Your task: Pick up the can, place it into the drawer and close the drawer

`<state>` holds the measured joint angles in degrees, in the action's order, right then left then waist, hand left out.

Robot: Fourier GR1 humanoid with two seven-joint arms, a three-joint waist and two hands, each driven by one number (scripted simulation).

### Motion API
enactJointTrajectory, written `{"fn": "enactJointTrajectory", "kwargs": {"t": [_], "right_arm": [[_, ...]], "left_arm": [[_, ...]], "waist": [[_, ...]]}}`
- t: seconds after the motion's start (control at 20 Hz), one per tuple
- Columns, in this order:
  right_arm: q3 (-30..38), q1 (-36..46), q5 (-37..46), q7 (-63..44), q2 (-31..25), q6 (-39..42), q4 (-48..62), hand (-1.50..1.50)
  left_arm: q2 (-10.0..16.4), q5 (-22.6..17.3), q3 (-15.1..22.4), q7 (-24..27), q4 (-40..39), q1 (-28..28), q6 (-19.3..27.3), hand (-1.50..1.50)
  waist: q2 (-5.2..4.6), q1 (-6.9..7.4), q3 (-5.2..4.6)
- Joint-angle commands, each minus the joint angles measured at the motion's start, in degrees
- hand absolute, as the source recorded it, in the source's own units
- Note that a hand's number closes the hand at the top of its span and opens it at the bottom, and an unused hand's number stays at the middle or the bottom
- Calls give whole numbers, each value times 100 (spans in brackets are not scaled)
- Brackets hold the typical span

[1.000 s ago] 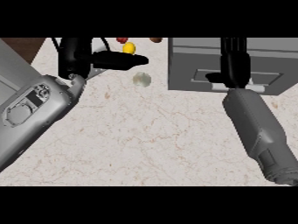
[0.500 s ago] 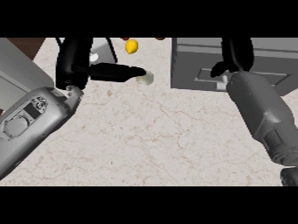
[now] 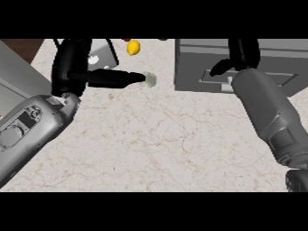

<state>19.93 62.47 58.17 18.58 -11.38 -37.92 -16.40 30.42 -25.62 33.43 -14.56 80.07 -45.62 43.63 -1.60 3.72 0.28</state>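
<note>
Beside the left hand (image 3: 73, 63), can (image 3: 151, 80)

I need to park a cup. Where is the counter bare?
Bare: the counter stretch between the left forearm and the right forearm, nearer than the can and the drawer unit. Crowded: the far edge, with the left robot hand at the can, a yellow object behind, and the right robot hand at the drawer unit.

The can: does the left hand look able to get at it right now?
Likely yes: the left hand, its fingers straight, has their tips right at the can, and nothing stands between.
</note>
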Motion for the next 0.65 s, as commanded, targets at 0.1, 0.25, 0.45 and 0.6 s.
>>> {"fn": "enactJointTrajectory", "kwargs": {"t": [0.1, 0.25, 0.45, 0.6], "right_arm": [[838, 473, -1081, 489, 371, 359, -220, -150], [1217, 649, -1585, 678, 531, 741, -315, -150], [1623, 576, -2106, 876, 571, 1084, -340, -150], [1627, 578, -2148, 1050, 590, 1066, -205, -150]], "left_arm": [[192, 28, -107, 60, 201, 333, -52, -150], [143, 61, -189, 58, 26, 219, -77, -150], [220, 18, -365, 362, 5, 632, -260, -150], [127, 137, -351, 257, 336, 747, -115, -150]], "waist": [[44, 119, -8], [66, -70, -10], [85, -158, -22], [77, -114, -21]]}}
